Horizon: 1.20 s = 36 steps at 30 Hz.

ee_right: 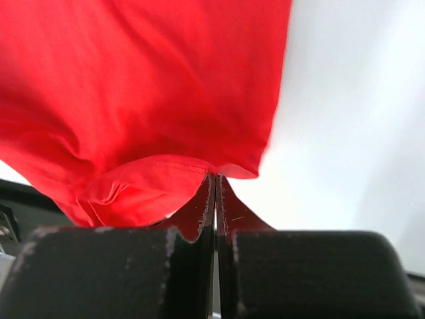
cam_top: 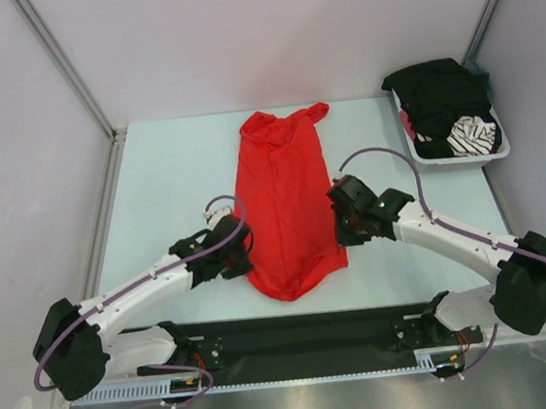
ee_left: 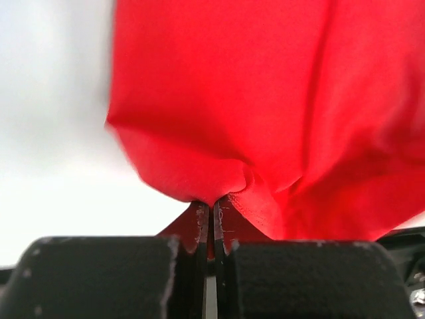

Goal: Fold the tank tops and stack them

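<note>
Pale blue-green table (cam_top: 172, 176) inside white walls, metal framing posts at the far corners, black base plate with both arms along the near edge. Left side of the table: bare surface, left arm reaching in low from the near left corner. Left gripper (cam_top: 236, 255) is at the left edge of the red tank top (cam_top: 287, 198), down toward the hem end. Left wrist view: fingers (ee_left: 199, 229) pressed together with a fold of red cloth pinched between the tips, fabric bunched and puckered right at the pinch. So it is clamped on the red top, no gap visible. Centre: the red top lies lengthwise, straps at the far end and slightly crumpled, rounded hem end nearest the arm bases, body mostly flat with a few long creases. Right of it: right gripper (cam_top: 345, 220) at the top's right edge, roughly opposite the left one and a bit farther up the table. Right wrist view: same story, jaws closed tight on a stitched edge of the red fabric, cloth hanging off to the left of the tips. Far right corner: white basket (cam_top: 502, 149) against the wall, black tank top (cam_top: 437, 90) heaped in it and spilling over the far rim, a black-and-white striped garment (cam_top: 472, 135) beside it inside the basket. The black top is well apart from the red one.
</note>
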Motion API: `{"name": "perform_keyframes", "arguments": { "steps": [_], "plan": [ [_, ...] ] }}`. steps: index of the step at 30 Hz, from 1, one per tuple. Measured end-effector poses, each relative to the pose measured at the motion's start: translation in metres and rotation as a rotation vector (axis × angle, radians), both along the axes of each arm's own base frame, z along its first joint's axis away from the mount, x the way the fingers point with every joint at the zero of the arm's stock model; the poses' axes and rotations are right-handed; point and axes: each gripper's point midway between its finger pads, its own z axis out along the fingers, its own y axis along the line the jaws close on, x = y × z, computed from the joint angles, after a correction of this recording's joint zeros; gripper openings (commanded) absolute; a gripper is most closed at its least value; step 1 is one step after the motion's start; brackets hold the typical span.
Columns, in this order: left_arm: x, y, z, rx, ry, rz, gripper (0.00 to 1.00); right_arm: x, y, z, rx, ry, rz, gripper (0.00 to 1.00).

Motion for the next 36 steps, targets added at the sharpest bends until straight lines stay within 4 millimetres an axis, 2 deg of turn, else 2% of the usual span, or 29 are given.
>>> {"name": "perform_keyframes", "arguments": {
  "steps": [4,8,17,21,27,31,36],
  "plan": [
    [0.037,-0.016,0.022,-0.012,-0.069,-0.018,0.0,0.03,0.007,0.013,0.012,-0.036,0.009,0.0],
    [0.076,-0.024,0.04,0.0,-0.117,-0.023,0.01,0.063,0.01,0.025,0.023,-0.07,0.004,0.0],
    [0.173,-0.028,0.077,0.024,-0.218,0.01,0.0,0.16,0.015,0.059,0.048,-0.16,-0.047,0.0],
    [0.21,-0.02,0.077,0.043,-0.229,0.04,0.0,0.204,0.011,0.062,0.054,-0.184,-0.082,0.0],
    [0.257,0.0,0.065,0.051,-0.212,0.095,0.0,0.266,0.005,0.063,0.061,-0.207,-0.119,0.0],
    [0.28,0.014,0.064,0.033,-0.208,0.13,0.0,0.297,0.003,0.064,0.079,-0.221,-0.128,0.0],
    [0.31,0.018,0.067,0.001,-0.229,0.146,0.0,0.326,-0.001,0.066,0.108,-0.235,-0.138,0.0]
  ]
}}
